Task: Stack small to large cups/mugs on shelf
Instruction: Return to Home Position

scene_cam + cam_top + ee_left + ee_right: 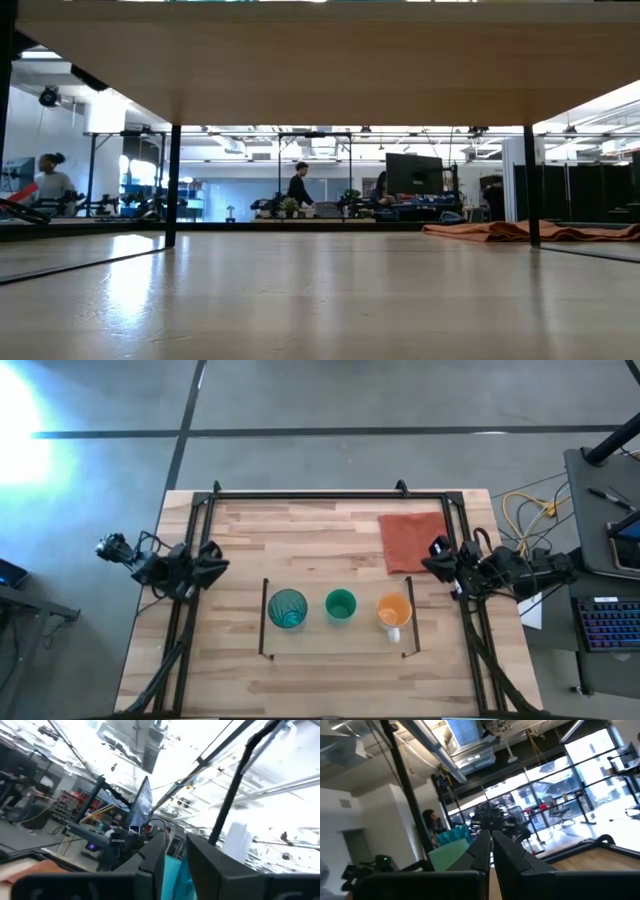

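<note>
In the high view three vessels stand upright in a row on the light-wood shelf (340, 635), between its two thin dark bars. They are the translucent teal tumbler (288, 608) at the left, the green cup (340, 605) in the middle, and the orange mug (394, 610) at the right, its pale handle toward the near edge. My left gripper (212, 560) rests at the table's left edge with its fingers slightly apart and holds nothing. My right gripper (436, 555) rests at the right edge, shut and empty. Both are well clear of the cups. The cups do not show in the low view.
A red-orange cloth (412, 540) lies flat at the far right of the table, next to my right gripper; it also shows in the low view (520, 231). A dark frame (330, 493) runs along the table's far edge and sides. People show in the room beyond the table.
</note>
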Action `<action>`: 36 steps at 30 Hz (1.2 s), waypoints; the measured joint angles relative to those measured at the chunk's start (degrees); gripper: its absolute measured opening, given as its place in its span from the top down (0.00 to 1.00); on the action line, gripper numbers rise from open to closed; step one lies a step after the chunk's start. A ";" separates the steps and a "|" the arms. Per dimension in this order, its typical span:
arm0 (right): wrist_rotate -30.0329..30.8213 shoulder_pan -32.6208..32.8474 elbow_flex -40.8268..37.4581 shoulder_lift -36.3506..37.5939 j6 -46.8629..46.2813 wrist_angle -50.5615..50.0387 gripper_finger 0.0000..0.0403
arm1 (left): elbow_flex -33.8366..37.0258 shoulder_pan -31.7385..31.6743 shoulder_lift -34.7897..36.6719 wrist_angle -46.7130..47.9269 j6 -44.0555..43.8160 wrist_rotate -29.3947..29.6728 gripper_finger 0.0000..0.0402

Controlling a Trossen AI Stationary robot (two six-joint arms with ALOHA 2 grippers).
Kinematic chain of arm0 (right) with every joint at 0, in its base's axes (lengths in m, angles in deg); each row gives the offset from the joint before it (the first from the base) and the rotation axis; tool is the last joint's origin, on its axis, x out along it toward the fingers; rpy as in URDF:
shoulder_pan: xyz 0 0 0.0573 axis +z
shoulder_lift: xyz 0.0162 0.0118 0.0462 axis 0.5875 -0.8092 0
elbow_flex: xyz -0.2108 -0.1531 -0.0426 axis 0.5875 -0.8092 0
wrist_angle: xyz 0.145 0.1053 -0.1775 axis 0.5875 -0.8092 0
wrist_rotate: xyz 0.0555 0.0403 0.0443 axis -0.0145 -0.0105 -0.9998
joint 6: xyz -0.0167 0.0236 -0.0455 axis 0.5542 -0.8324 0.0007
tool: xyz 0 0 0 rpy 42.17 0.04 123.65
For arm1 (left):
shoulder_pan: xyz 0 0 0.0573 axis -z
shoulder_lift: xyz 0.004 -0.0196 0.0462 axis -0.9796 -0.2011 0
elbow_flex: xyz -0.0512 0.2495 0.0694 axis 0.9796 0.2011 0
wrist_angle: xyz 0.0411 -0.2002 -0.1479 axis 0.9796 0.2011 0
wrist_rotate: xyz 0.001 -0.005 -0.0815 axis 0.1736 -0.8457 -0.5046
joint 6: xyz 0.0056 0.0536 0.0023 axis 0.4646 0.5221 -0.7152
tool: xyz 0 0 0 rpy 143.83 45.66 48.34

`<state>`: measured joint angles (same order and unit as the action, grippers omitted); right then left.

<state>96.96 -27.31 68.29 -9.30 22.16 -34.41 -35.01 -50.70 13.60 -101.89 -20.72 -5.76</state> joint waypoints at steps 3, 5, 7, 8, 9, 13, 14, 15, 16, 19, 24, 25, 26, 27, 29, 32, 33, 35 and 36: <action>-1.79 -0.16 0.01 -0.01 0.09 0.45 0.97 | 0.11 -0.31 0.01 -0.18 0.83 -1.04 0.84; -2.24 -0.18 0.04 0.00 1.68 0.77 0.97 | 0.11 -0.86 0.04 3.24 0.31 0.28 0.84; -2.22 -0.20 0.04 -0.01 3.43 0.19 0.97 | 0.13 -1.69 -0.03 9.65 -4.57 4.76 0.84; -2.20 -0.20 0.04 0.01 3.97 -0.61 0.97 | 0.13 -2.18 -0.03 13.43 -8.54 6.51 0.84; -2.22 -0.20 0.04 -0.01 4.32 -1.57 0.97 | 0.13 -2.69 0.03 18.13 -12.61 7.34 0.84; -1.77 -0.23 0.07 -0.01 2.97 -6.68 0.97 | 0.13 -3.80 -0.68 27.08 -21.47 8.18 0.84; -1.20 -0.22 0.07 -0.04 2.48 -7.91 0.97 | 0.13 -3.98 -1.17 26.31 -20.72 8.90 0.84; -0.10 -0.21 0.07 -0.01 2.14 -9.08 0.97 | 0.15 -4.14 -1.38 26.11 -19.92 10.77 0.84; 1.39 -0.22 0.07 -0.01 1.76 -10.24 0.97 | 0.15 -4.24 -1.40 26.49 -18.68 13.32 0.84; 7.93 -0.23 0.07 -0.03 -0.32 -14.91 0.97 | 0.17 -4.24 -1.50 27.81 -16.49 19.31 0.84; 14.83 -0.22 0.09 -0.96 0.36 -19.45 0.97 | 0.20 -4.24 -1.69 27.85 -16.48 20.94 0.84; 14.81 -0.20 0.09 -1.22 0.82 -19.26 0.97 | 0.22 -4.24 -1.89 27.82 -16.47 21.00 0.84; 14.81 -0.20 0.09 -1.30 0.96 -19.57 0.97 | 0.22 -4.24 -1.93 27.79 -16.47 21.00 0.84; 14.78 -0.20 0.09 -1.47 0.96 -19.68 0.97 | 0.22 -4.24 -2.00 27.59 -16.47 21.05 0.84; 14.78 -0.20 0.09 -1.75 0.96 -19.79 0.97 | 0.24 -4.24 -2.23 27.42 -16.47 21.11 0.84; 14.78 -0.20 0.09 -1.94 0.96 -19.80 0.97 | 0.26 -4.24 -2.32 27.33 -16.47 21.11 0.84; 14.78 -0.20 0.09 -1.96 0.96 -19.79 0.97 | 0.26 -4.24 -2.34 27.38 -16.47 21.09 0.84; 14.78 -0.20 0.09 -1.96 0.96 -19.79 0.97 | 0.26 -4.24 -2.30 27.34 -16.47 21.11 0.84; 14.78 -0.20 0.09 -1.96 0.96 -19.81 0.97 | 0.26 -4.24 -2.32 27.35 -16.47 21.11 0.84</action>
<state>111.74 -27.51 68.38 -11.26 23.12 -54.22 -34.75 -54.94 11.27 -74.53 -37.19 15.35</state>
